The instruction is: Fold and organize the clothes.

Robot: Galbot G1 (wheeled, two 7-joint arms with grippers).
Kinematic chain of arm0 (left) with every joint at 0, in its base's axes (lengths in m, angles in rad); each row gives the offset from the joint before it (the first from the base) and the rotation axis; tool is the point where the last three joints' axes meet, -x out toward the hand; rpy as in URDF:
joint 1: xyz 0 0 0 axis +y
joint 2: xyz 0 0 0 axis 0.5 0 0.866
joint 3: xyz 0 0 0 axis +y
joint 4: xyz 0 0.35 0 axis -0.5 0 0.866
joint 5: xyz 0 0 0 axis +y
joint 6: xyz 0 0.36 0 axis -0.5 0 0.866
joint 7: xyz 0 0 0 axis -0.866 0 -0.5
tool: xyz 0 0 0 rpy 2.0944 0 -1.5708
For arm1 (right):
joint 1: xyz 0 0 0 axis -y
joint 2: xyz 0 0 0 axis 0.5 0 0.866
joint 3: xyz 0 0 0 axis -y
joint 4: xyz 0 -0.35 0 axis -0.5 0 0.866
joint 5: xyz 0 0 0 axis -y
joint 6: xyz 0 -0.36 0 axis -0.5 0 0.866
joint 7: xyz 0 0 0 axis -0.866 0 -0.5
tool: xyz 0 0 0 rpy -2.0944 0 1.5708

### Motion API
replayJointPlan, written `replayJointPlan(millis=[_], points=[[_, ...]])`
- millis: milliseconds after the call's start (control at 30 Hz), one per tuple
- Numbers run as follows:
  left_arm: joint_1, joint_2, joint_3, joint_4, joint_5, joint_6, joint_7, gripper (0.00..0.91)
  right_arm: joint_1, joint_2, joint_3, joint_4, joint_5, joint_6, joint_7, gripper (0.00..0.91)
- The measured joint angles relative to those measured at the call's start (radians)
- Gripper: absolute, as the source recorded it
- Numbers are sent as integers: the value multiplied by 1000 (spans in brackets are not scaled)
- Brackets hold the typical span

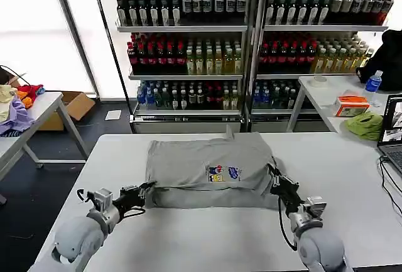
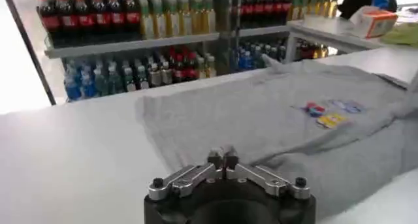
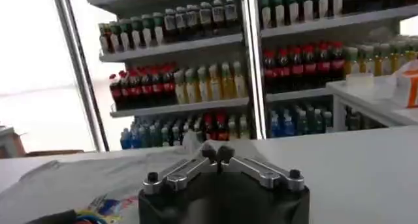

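A light grey shirt (image 1: 195, 159) lies partly folded in the middle of the white table (image 1: 207, 237), its small multicoloured print (image 1: 223, 173) facing up. My left gripper (image 1: 146, 190) is at the shirt's near left corner. In the left wrist view the left gripper (image 2: 223, 157) is open, its tips at the cloth edge of the shirt (image 2: 274, 121). My right gripper (image 1: 274, 179) is at the near right corner. In the right wrist view the right gripper (image 3: 216, 152) is open, and the shirt (image 3: 59, 179) lies fairly flat at the lower left.
Shelves of bottles (image 1: 188, 52) stand behind the table. A side table at the left holds a heap of coloured fabrics (image 1: 16, 105). At the right are a lime-green cloth (image 1: 366, 124), an orange box (image 1: 350, 105) and a laptop (image 1: 392, 130) with cables.
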Motion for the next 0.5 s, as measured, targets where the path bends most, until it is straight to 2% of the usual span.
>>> replayJointPlan(millis=[267,500], points=[[-50,-13,-6,49,-24,6,-40,907,48,7,-11,-53,-17,-12,1,907],[-35,-14,-48,31,-17,1,-62,907,21,-10,32,-14,-7,-42,14,907]])
